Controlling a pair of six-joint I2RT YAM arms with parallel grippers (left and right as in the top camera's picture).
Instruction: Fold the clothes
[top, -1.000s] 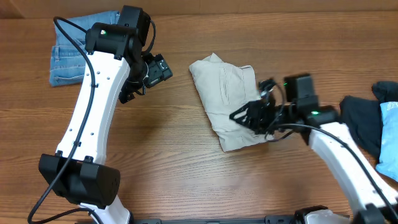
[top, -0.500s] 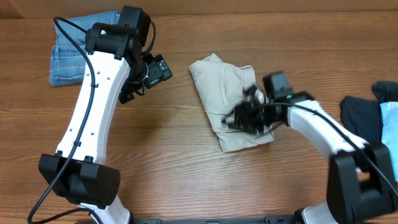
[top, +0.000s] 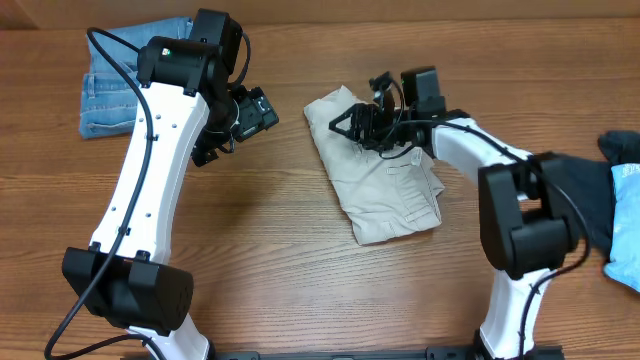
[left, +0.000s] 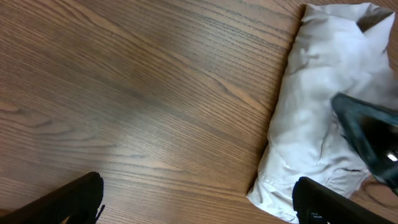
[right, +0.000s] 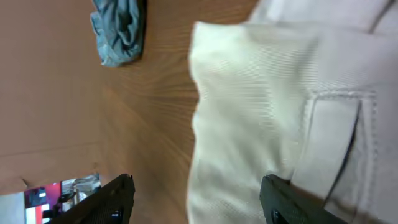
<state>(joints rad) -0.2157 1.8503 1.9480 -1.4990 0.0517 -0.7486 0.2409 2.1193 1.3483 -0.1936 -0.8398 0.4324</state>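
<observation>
Denim (top: 120, 90): lies flat at the table's (top: 270, 260) far-left corner, well apart from everything else.
Left claw (top: 262, 112): wide and empty. It hangs over bare wood to the left of the shorts and does not touch them.
Shorts (top: 385, 190): a cream, compact bundle in the middle of the table. The long axis runs on a diagonal, from the far-left end to the near-right end.
Right claw (top: 345, 125): over the shorts' far end, pointing left. Its fingers (right: 115, 199) stand apart with fabric just beneath them, and nothing looks pinched.
Dark piece (top: 580, 190): heaped at the right edge, partly behind the right arm.
Light-blue piece (top: 625, 215): beside the dark piece, at the frame's edge.
Key relation: the shorts lie directly under the right claw and off to the right of the left one, so the right arm is clearly nearer.
Likely next: the shorts look about done. Any last tuck or push would run along the diagonal.
</observation>
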